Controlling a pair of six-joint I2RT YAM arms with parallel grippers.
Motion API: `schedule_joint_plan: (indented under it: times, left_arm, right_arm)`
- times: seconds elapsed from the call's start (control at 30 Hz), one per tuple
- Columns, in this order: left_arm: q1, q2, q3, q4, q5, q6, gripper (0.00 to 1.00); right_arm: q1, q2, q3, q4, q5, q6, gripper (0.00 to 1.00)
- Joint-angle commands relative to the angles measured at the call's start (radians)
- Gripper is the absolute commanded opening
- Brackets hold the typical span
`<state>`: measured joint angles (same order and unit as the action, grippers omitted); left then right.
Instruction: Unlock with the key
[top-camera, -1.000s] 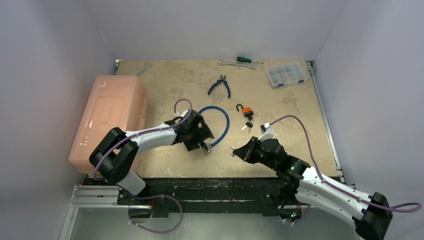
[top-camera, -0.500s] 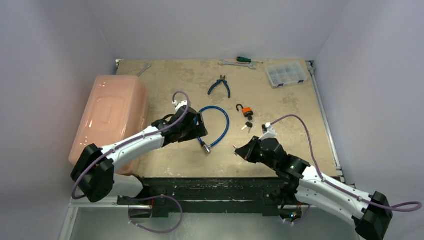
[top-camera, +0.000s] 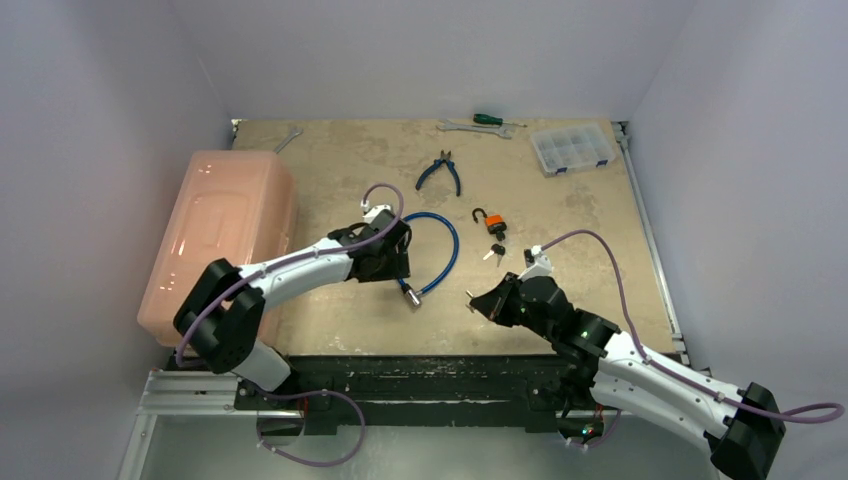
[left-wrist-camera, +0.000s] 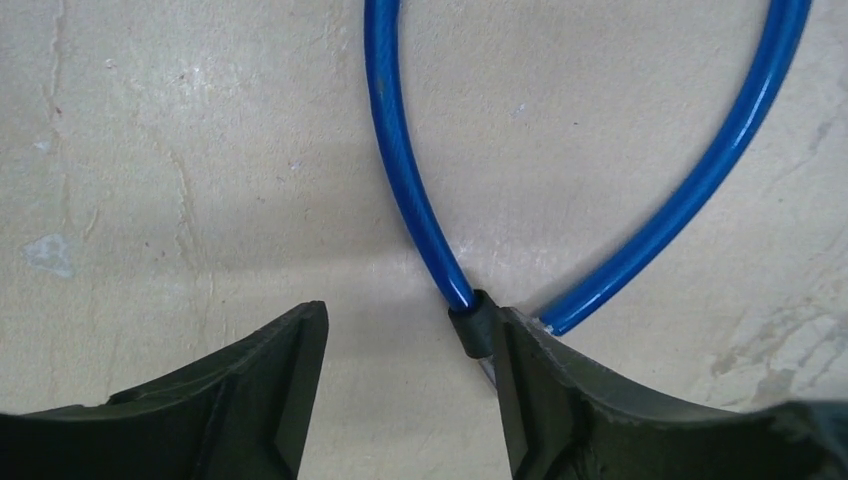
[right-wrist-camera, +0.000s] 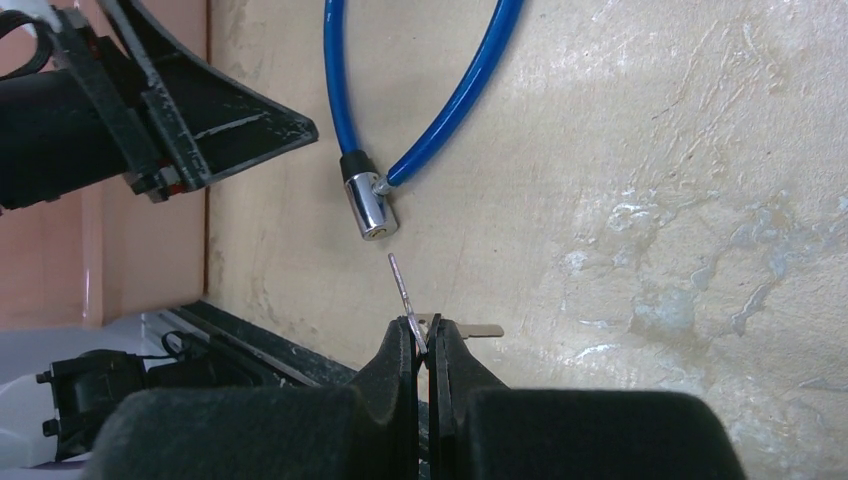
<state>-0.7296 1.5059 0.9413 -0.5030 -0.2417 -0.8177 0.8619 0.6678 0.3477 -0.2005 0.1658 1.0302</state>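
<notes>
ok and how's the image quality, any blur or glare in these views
Top external: soft even light, sharp throughout, a mild sheen on the pink bin. Left wrist: the blue cable is crisp, the left fingers dark and slightly soft. Right wrist: the right fingers are blurred up close, while the key and chrome lock barrel are sharp, with a small glint on the barrel.

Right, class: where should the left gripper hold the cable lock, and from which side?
On the black collar behind the chrome barrel, from above, closing across its width. The lock lies flat, and that grip probably leaves the keyhole end free for the key in the right gripper.
</notes>
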Motion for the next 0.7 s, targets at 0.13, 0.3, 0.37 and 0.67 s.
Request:
schedule_joint_plan:
  times: [0.13,0.3,0.37,0.67]
  left_arm:
    - [-0.004,0.162,0.109,0.001,0.001,-0.106,0.57]
    - [-0.011,0.242,0.114,0.008,-0.003,-0.154,0.51]
    - [-0.017,0.266,0.115,0.027,0.028,-0.158,0.35]
    - [-0.027,0.354,0.144,0.047,0.091,-0.184,0.00]
  right_arm:
    - [0.000,-0.011,0.005,0.030,0.020,0.015,0.00]
    - [0.000,-0.022,-0.012,0.029,0.027,0.016,0.00]
    - [0.000,-0.027,-0.018,0.027,0.030,0.014,0.00]
    - [0.000,-0.033,-0.019,0.021,0.045,-0.002,0.00]
